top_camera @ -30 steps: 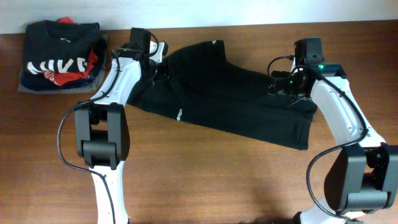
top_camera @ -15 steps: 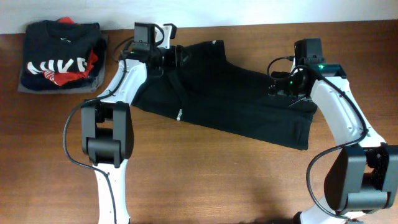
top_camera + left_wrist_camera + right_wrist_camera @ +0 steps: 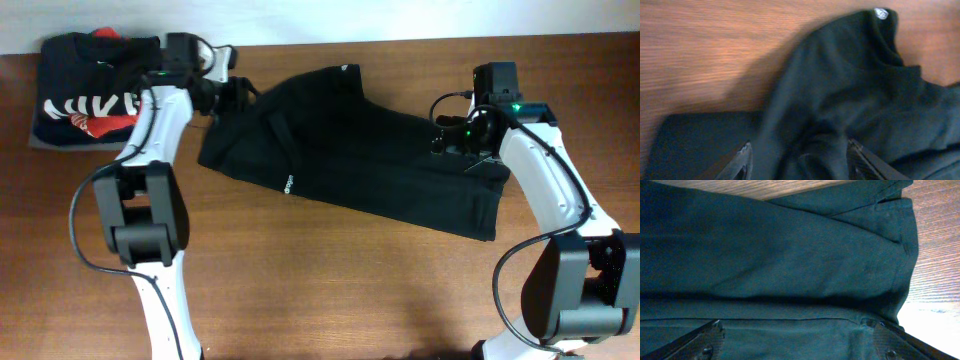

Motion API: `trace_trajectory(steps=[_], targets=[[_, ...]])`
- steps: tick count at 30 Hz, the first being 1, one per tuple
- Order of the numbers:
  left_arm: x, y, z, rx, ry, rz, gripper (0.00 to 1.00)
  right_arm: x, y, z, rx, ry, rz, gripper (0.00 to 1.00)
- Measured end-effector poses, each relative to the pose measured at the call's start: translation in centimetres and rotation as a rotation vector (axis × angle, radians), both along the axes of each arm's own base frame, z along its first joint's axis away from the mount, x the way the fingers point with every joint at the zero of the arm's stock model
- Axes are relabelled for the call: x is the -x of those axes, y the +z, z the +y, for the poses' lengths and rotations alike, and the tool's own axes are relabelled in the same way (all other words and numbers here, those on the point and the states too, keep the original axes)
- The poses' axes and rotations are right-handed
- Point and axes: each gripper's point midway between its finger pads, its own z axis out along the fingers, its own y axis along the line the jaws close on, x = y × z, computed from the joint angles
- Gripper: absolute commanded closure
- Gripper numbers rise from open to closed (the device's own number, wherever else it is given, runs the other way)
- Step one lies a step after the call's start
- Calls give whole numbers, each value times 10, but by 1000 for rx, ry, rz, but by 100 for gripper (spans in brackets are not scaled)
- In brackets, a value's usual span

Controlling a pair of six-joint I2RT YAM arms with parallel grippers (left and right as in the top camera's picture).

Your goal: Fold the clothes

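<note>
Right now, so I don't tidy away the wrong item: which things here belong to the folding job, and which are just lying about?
In the job: black garment; left fingers above its bunched cloth; right fingers over it.
Lying about: folded dark garment with white letters, on the table.

The black garment [image 3: 370, 160] is plain, soft stuff, spread mostly flat on the wooden table [image 3: 300, 290] on a slant, upper left to lower right. The left end's bunched up. There's a tiny white logo [image 3: 285, 184] by the near edge and a white tag [image 3: 342, 68] at the far edge.

One loose garment [image 3: 380, 170], one folded garment [image 3: 90, 95]
</note>
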Motion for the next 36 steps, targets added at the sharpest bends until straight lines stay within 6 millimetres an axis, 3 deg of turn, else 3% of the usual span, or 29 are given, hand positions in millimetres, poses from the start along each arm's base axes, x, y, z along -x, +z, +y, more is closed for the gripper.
trace_trajectory(steps=[5,9,16,19,36], targets=[[18,-10,8,-21,-10,82,40,0,0,0,0,0,0,1],[33,-15,-8,-30,-59,128,40,0,0,0,0,0,0,1],[42,-14,-50,-38,-144,121,40,0,0,0,0,0,0,1],[44,-16,-58,-58,-161,118,40,0,0,0,0,0,0,1],[42,-25,-39,-156,-112,132,40,1,0,0,0,0,4,1]])
